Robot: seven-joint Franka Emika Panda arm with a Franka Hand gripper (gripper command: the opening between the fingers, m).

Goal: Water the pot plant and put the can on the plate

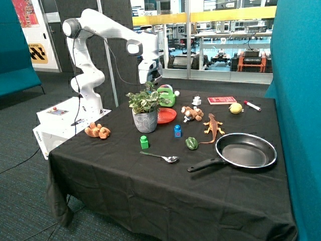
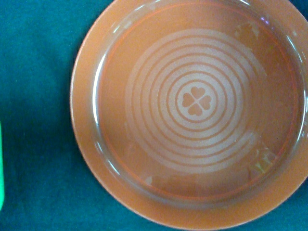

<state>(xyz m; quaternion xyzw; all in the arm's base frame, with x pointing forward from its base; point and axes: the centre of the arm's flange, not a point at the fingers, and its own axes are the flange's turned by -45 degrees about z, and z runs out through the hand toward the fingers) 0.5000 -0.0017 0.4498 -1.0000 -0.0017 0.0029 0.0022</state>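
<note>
Black-clothed table (image 1: 125, 186), cluttered. Landmark: the pot plant (image 1: 145, 111), standing upright near the table's far-left part. Touching or just behind its pot on the far side lies the plate (image 1: 168, 115), partly hidden by the leaves. The can (image 1: 167, 95) sits just behind the plate, on the cloth or the plate's far rim, cannot tell which. In front of the plant: green block (image 1: 144, 142), then spoon (image 1: 161, 157). Beside the plant toward the pan: blue block (image 1: 177, 131), green pepper toy (image 1: 191, 143), orange lizard (image 1: 213, 125), brown plush toy (image 1: 192, 113). Frying pan (image 1: 246, 151) well apart from the plant at the near right. Lemon (image 1: 235, 108), red book (image 1: 221, 100), marker (image 1: 252, 105) along the far edge. A plush toy (image 1: 97, 131) lies on the plant's other side.

Wrist view alone shows the plate (image 2: 192, 110) face-on: bare, ring pattern with a clover centre, a green sliver (image 2: 1, 168) at the frame edge beside it.

Arm arched over from its base, wrist pointing down behind the plant. The gripper (image 1: 153, 83) hangs above the can and plate area, leaves in the way; fingers open or closed, cannot tell.
</note>
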